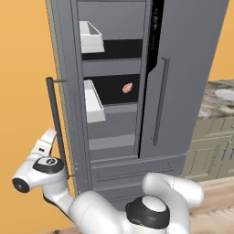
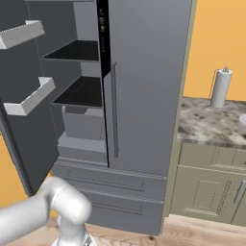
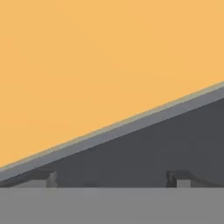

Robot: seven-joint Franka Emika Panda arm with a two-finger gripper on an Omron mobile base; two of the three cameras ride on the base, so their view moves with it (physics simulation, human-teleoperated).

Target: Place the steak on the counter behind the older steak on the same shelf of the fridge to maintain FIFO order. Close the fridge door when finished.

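The fridge stands with its left door swung wide open. On the lower black shelf lies one small pinkish-red steak, too small to tell which of the two it is. The same shelf looks bare from the right base view. My gripper is low on the outer side of the open door, close to its long bar handle. In the hand view the gripper is open and holds nothing, facing the door's dark edge and the orange wall. I see no steak on the counter.
White door bins stick out of the open door. The right fridge door is closed. On the counter to the right stand a paper towel roll and a white dish. Drawers run below.
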